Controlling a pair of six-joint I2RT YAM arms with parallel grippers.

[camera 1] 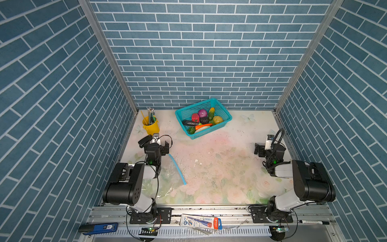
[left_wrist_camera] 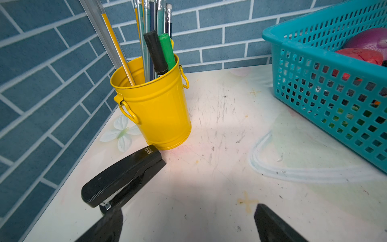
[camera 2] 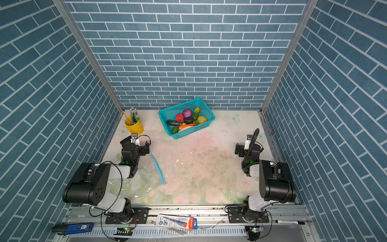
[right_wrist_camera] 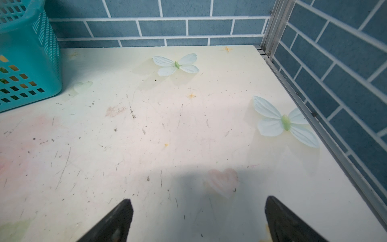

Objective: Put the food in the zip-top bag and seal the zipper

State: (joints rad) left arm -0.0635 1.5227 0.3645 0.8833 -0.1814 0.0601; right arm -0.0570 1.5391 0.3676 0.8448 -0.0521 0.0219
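Food (camera 1: 202, 120) lies in the basket (camera 1: 211, 130); left gripper (left_wrist_camera: 188, 209) and right gripper (right_wrist_camera: 198, 200) spread empty.

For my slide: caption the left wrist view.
Jaws open, left gripper faces yellow pen bucket, black stapler, teal basket.

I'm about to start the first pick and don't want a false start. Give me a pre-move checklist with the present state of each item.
1. Left gripper open and empty: ok.
2. Right gripper open and empty: ok.
3. Food gathered in the teal basket, in plain sight from above: ok.
4. Zip-top bag free of obstruction: not ok. In both top views the left arm hangs over part of it.
5. Zipper open enough to load: cannot tell. It shows only as one thin blue strip.
6. Stapler clear of the left gripper: cannot tell. In the left wrist view it lies right beside one finger.
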